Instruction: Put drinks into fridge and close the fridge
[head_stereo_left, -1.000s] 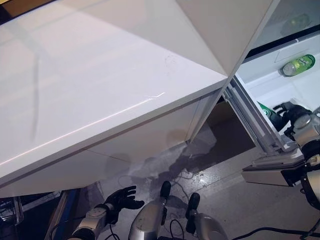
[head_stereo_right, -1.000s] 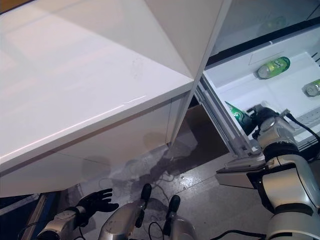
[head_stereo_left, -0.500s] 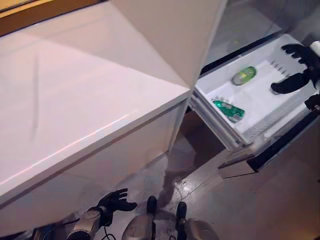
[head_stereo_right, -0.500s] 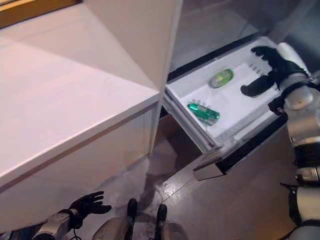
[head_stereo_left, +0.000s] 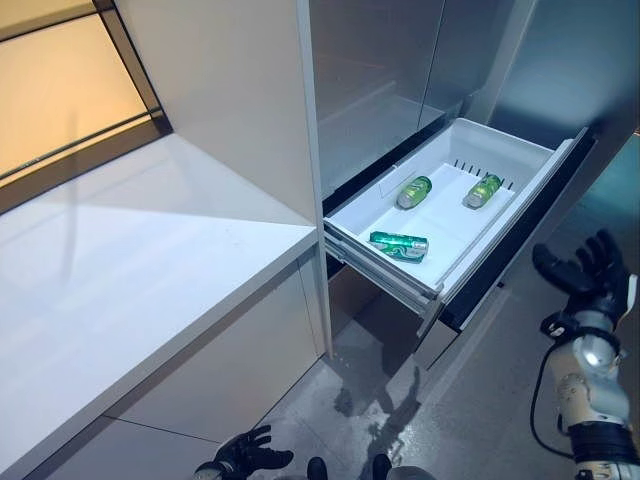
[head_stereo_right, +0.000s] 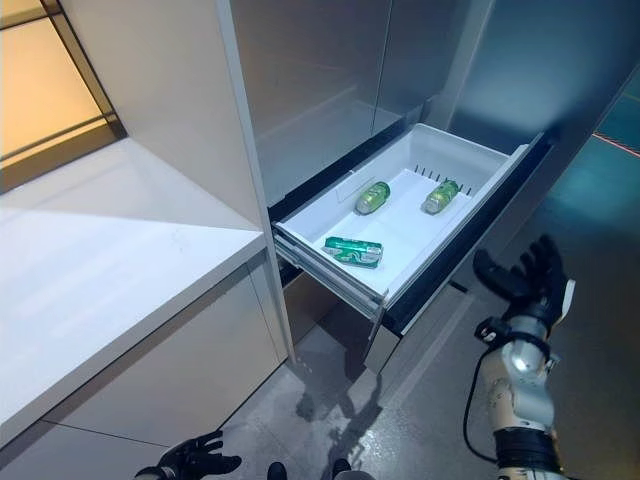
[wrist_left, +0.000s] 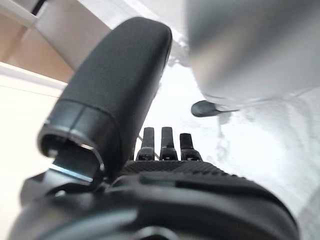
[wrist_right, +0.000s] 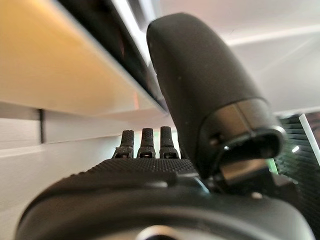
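Note:
The white fridge drawer (head_stereo_left: 525, 158) stands pulled out, with its dark front panel (head_stereo_left: 520, 250) facing right. Green cans lie on their sides inside: one near the front (head_stereo_left: 399, 242), two farther back (head_stereo_left: 414, 191) (head_stereo_left: 483, 190). My right hand (head_stereo_left: 583, 272) is open with fingers spread, raised in the air to the right of the drawer front, apart from it and empty; it also shows in its wrist view (wrist_right: 150, 170). My left hand (head_stereo_left: 243, 456) is open and empty, low near the floor by the counter's base.
A white counter (head_stereo_left: 120, 290) runs along the left, with a tall white panel (head_stereo_left: 240, 100) beside the fridge. Grey fridge doors (head_stereo_left: 420, 60) rise above the drawer. Grey floor (head_stereo_left: 480, 400) lies below and to the right of the drawer.
The camera has swung up and back, so the whole drawer shows. My right hand has come out of the drawer, leaving the can inside, and now hangs open beside the drawer front.

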